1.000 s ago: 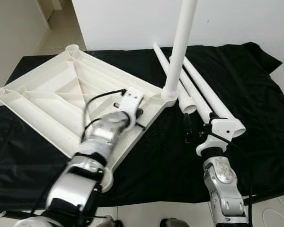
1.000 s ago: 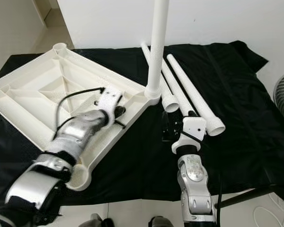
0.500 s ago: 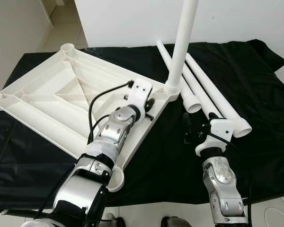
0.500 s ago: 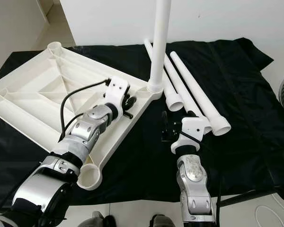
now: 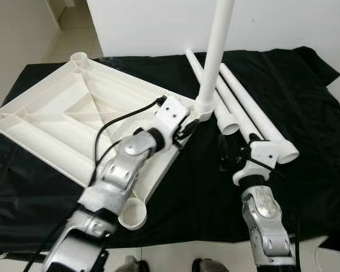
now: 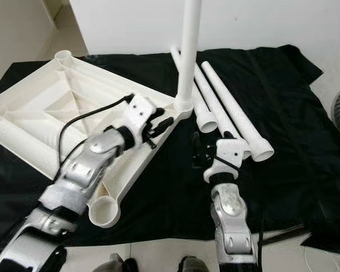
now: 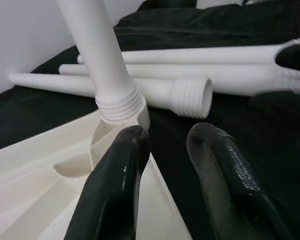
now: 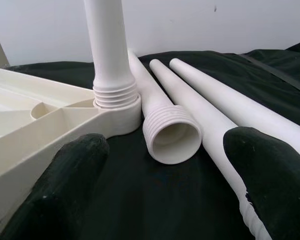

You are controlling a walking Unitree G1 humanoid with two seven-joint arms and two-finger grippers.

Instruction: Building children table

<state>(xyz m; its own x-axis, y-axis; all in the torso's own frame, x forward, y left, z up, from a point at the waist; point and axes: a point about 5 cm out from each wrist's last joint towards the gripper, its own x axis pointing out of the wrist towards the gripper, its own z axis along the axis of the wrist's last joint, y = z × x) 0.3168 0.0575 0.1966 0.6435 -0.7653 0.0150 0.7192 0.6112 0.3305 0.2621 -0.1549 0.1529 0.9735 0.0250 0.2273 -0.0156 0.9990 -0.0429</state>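
A white tabletop [image 5: 62,122] is laid upside down, ribs up, on a black cloth [image 5: 306,102] at the left of the scene, and an open leg socket [image 5: 133,213] is seen at its near corner. The left gripper [image 5: 184,131] is held low over the tabletop's right edge, just beside the corner socket; in the left wrist view its 2 black fingers [image 7: 115,185] are seen slightly parted, with nothing pinched between them, the inner one over the white edge and the other over the cloth. 1 upright leg [image 5: 215,51] is seated by its threaded end in that corner socket [image 7: 121,112]. To the right, 3 loose legs [image 5: 246,107] are laid side by side on the cloth, threaded ends toward the robot. The right gripper [image 5: 226,154] is lowered at their near ends, its fingers [image 8: 70,185] spread wide, with the open mouth of 1 leg [image 8: 172,135] seen between them, untouched.
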